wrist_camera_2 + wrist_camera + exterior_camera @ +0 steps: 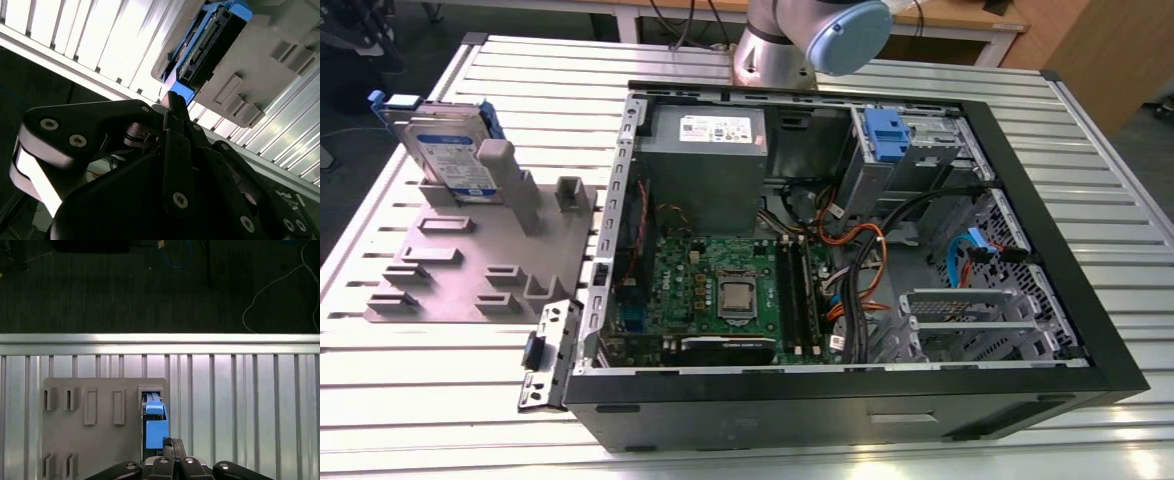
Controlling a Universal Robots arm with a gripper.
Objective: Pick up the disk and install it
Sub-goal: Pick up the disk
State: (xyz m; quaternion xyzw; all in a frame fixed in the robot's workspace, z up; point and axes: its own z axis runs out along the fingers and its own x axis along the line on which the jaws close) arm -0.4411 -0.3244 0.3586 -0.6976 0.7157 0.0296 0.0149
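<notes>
The disk [447,150] stands on edge in a slot of the grey holder plate [467,260] on the exterior view's left, silver with a white-and-blue label and a blue carrier. In both wrist views I look down on its blue-framed edge [155,425] [210,40]. My gripper [168,442] [176,102] hangs above the disk, apart from it, its black fingers shut together with nothing between them.
An open computer case [1067,250] lies on the slatted metal table [427,400], right of the holder. Inside are a grey power-supply box [704,130], a motherboard [734,290], cables and a drive bay with a blue latch [887,135]. The arm's base [814,40] stands behind the case.
</notes>
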